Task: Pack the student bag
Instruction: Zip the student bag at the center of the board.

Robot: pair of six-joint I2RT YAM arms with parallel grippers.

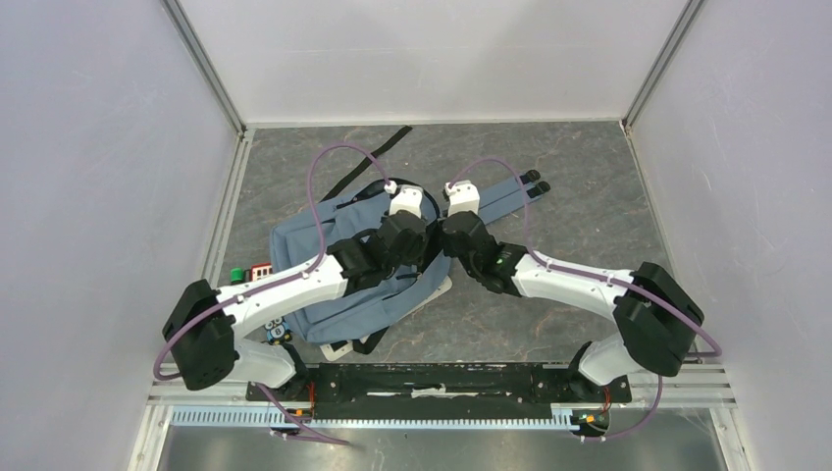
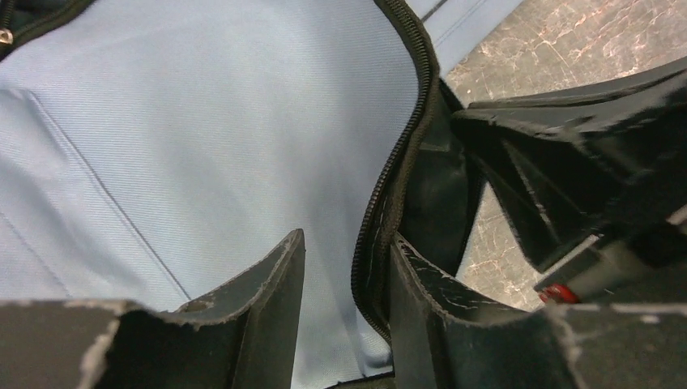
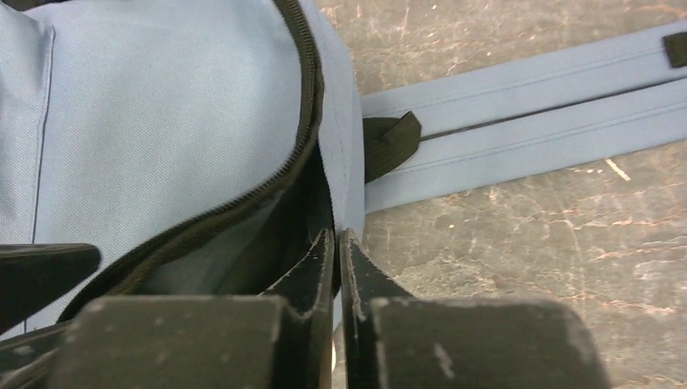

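Dark, stone-look worktop (image 1: 589,196) makes the floor of a box with plain pale walls. Close to the arms' bases, beside the left arm, sit a few small things (image 1: 250,270), red and green. They are too small to name. Next comes the student bag (image 1: 314,255), lying flat on the worktop, left of the middle. Both arms reach to its far end, where the zip (image 2: 405,121) is undone and the dark inside shows.

The left pincer (image 2: 348,243) has its fingers partly apart with the zip edge between them. One finger touches the edge and the other shows a gap. The right pincer (image 3: 338,239) is pressed nearly together, clamped on the thin cloth rim of the bag. Past it the blue shoulder straps (image 3: 526,105) lie flat on the worktop.

I think the job now is to hold the mouth open. The left pincer should squeeze the edge firmly first. Then both should lift a little and pull apart slowly, so the cloth does not slip out and the bag does not drag along.

No name, label or writing can be read anywhere.
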